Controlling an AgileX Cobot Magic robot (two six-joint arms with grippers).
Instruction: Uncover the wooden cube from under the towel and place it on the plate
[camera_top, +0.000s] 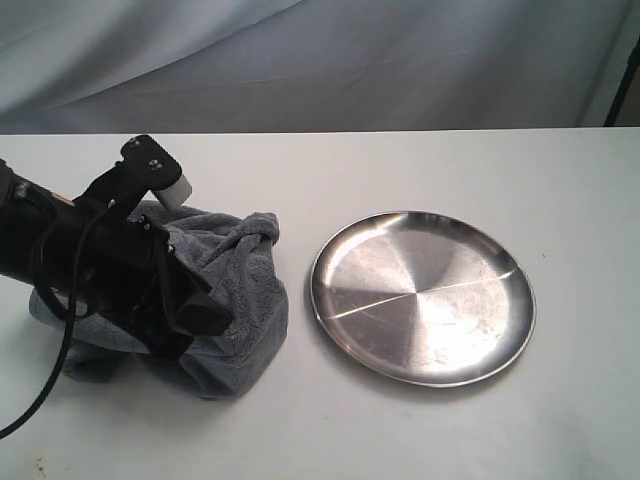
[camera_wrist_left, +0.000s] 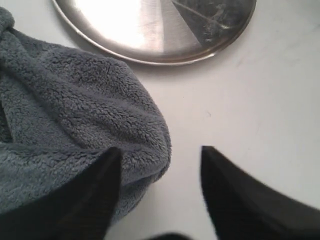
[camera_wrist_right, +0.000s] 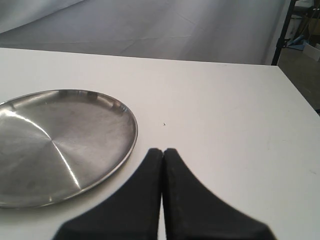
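Observation:
The dark-grey fluffy towel (camera_top: 235, 290) lies bunched in a mound on the left of the white table, also close up in the left wrist view (camera_wrist_left: 75, 110). The wooden cube is hidden. My left gripper (camera_wrist_left: 160, 152) is open, above the towel's front edge: one finger rests over the cloth, the other over bare table. In the exterior view the left arm (camera_top: 120, 260) covers much of the towel. The shiny steel plate (camera_top: 423, 296) sits empty to the right, its rim seen in both wrist views (camera_wrist_left: 165, 57) (camera_wrist_right: 127, 135). My right gripper (camera_wrist_right: 163, 152) is shut and empty beside the plate.
The white table (camera_top: 500, 170) has its right edge in the right wrist view, with a dark stand leg (camera_wrist_right: 280, 35) past it. A grey cloth backdrop (camera_top: 320, 60) hangs behind. A black cable (camera_top: 55, 380) trails from the left arm.

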